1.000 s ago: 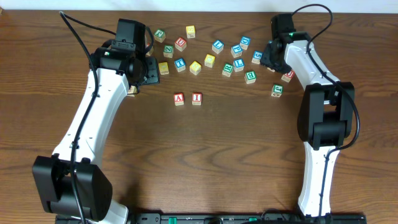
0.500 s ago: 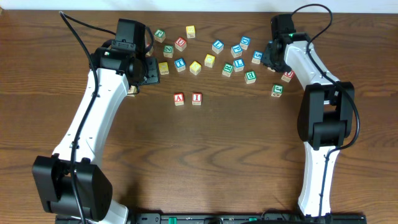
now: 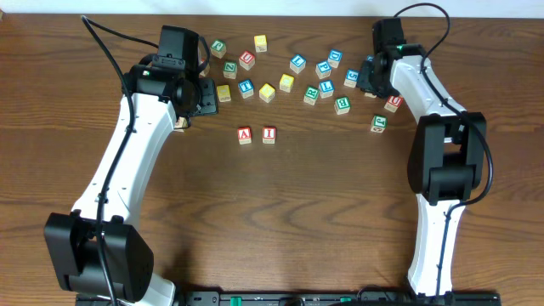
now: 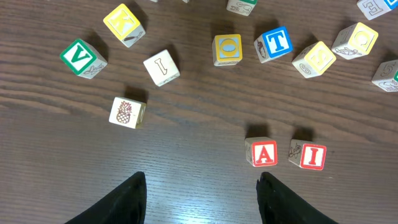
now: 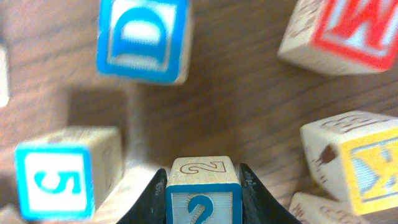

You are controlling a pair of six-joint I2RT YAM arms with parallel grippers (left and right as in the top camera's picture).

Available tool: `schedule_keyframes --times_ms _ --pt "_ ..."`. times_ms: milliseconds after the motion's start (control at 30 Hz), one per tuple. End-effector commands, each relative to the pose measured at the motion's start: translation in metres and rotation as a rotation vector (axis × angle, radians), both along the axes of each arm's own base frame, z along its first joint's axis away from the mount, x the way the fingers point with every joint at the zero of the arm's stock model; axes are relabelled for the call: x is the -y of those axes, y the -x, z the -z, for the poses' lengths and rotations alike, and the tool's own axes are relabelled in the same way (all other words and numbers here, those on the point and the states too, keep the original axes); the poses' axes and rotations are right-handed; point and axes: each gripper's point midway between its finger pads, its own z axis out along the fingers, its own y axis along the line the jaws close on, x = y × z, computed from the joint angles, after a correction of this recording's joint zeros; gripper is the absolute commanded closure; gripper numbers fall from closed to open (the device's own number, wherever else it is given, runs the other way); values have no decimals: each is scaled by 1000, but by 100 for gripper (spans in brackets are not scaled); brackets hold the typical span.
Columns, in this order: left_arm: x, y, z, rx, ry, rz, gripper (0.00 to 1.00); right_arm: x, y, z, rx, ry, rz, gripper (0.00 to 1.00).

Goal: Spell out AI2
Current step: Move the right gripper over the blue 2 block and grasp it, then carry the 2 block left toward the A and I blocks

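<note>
Two red-lettered blocks stand side by side mid-table: the A block (image 3: 245,134) and the I block (image 3: 269,133). They also show in the left wrist view, A (image 4: 262,152) and I (image 4: 309,155). My right gripper (image 5: 203,186) is shut on a blue 2 block (image 5: 203,194), fingers against both its sides, at the table's back right (image 3: 374,78). My left gripper (image 4: 202,199) is open and empty, hovering above bare wood left of the A block, at the back left in the overhead view (image 3: 194,95).
Several loose letter blocks lie scattered along the back of the table (image 3: 297,72). Close around the 2 block are a blue D block (image 5: 144,38), a blue 5 block (image 5: 65,180), a red M block (image 5: 348,31) and a yellow block (image 5: 357,158). A pineapple block (image 4: 127,112) lies before the left gripper.
The right gripper has closed and turned slightly. The left arm and the blocks have not moved.
</note>
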Motion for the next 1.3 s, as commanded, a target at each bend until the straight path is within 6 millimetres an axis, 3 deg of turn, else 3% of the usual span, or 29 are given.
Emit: schedule_keyframes --times_ms 0,200,367,500,900,1000,1267 --pt "0 -1 -8 18 1 15 44 -15 0 -43 55 -62 -131 86" --pt "0 -1 -8 18 1 15 44 -42 20 -103 98 -183 -271 88" --pt "0 -1 -8 18 1 15 44 -68 43 -122 69 -285 -335 90" --pt "0 -1 -8 18 1 15 44 -90 65 -112 -20 -315 -373 89" --pt "0 -1 -8 18 2 14 44 -164 126 -42 -198 -306 -527 89" --pt "0 -1 -8 18 4 11 44 -174 130 -35 -193 -293 -537 89" --pt "0 -1 -8 17 5 8 44 -179 126 -15 -133 -136 -464 88"
